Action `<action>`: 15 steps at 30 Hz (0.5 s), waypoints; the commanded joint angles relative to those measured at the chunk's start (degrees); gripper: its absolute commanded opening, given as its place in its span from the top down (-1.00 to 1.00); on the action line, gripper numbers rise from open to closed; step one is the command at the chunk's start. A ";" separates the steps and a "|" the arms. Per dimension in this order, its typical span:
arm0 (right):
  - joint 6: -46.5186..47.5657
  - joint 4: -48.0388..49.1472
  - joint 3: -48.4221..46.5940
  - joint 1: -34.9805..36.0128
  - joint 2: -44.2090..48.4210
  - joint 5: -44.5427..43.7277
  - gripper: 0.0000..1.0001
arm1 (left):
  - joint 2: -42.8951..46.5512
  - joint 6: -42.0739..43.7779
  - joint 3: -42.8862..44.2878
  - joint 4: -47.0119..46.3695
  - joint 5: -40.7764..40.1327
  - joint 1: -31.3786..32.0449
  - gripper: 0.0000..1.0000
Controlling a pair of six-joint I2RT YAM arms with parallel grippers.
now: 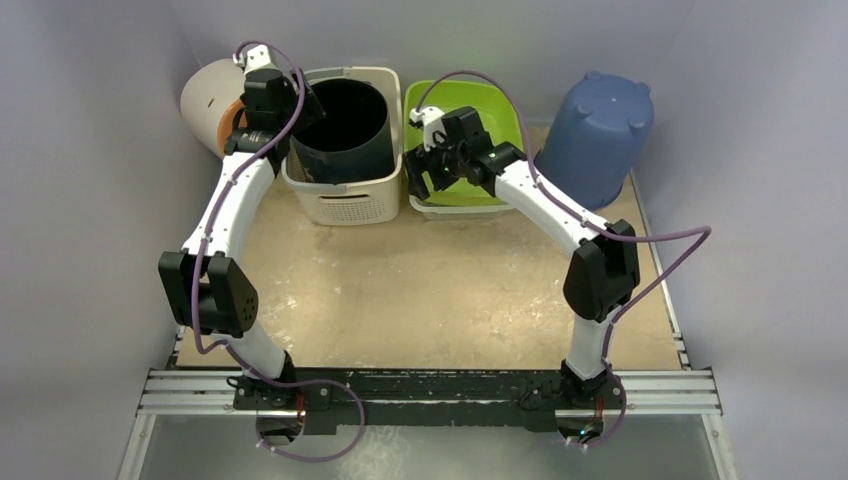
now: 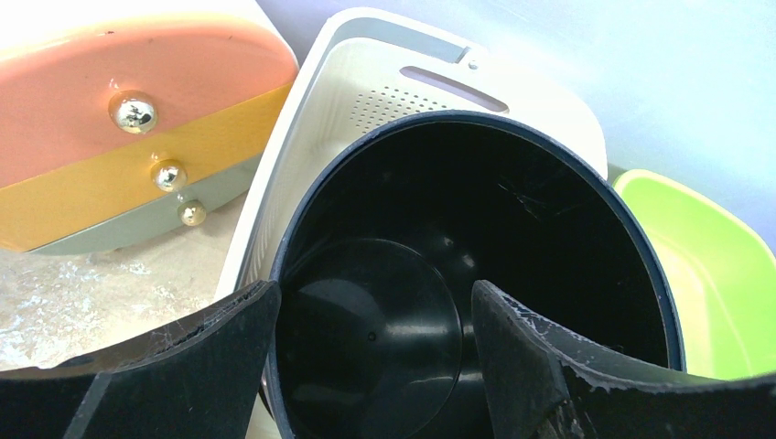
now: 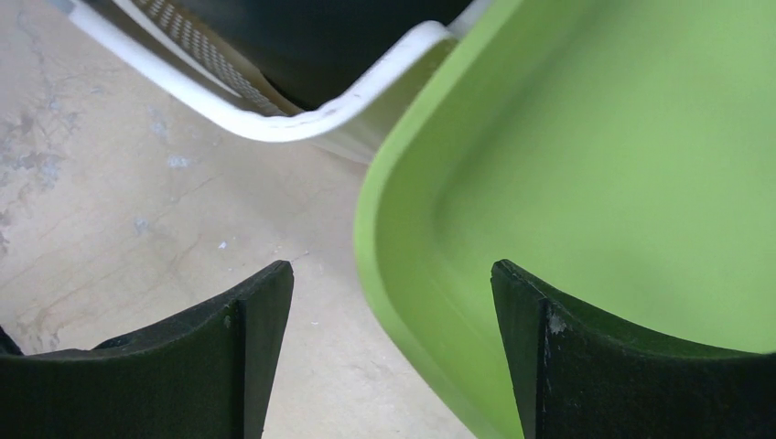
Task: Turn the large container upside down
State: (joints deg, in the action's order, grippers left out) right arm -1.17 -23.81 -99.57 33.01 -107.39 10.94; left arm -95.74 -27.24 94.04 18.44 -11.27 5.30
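Although both arms have reached to the far side of the surface (image 1: 400, 290), nothing is turned over or even lifted, so the task looks to be at its approach stage. Which thing counts as the large container is my guess: most likely the black bucket (image 1: 345, 125), which stands mouth up inside the white basket (image 1: 345, 205) at the back left, with the green tub (image 1: 480, 100) just beside that basket on the right, also mouth up. The left gripper (image 1: 303, 108) hangs at the bucket's left rim with its jaws spread wide and holding nothing; in the left wrist view the rim's near edge lies between the fingers (image 2: 210, 338), but I cannot tell whether they touch it. The right gripper (image 1: 425, 168) is likewise spread and empty, its jaws straddling the tub's near left rim without clamping it. A blue bin (image 1: 595, 135) at the far right seems to sit base up, and a pink and yellow container (image 1: 210, 105) lies tilted at the far left. Still to do, by my reading: close on a rim, lift the container free, rotate it and set it down mouth down.
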 commanded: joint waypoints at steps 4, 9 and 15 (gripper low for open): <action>2.58 0.66 1.53 0.72 0.06 -2.08 -0.59 | 0.49 0.99 0.40 -0.40 -0.53 0.14 -0.54; 2.60 2.27 3.34 0.77 -0.99 -8.67 -0.51 | 0.95 1.39 0.13 0.28 -0.94 0.06 -0.54; 3.56 4.59 4.65 0.74 -0.73 -13.81 -0.14 | 1.90 1.58 -0.09 0.64 -1.30 0.06 -0.54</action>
State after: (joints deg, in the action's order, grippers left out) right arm 0.95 -22.39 -95.04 33.95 -108.77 3.14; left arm -95.72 -26.76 94.04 18.50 -11.42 5.30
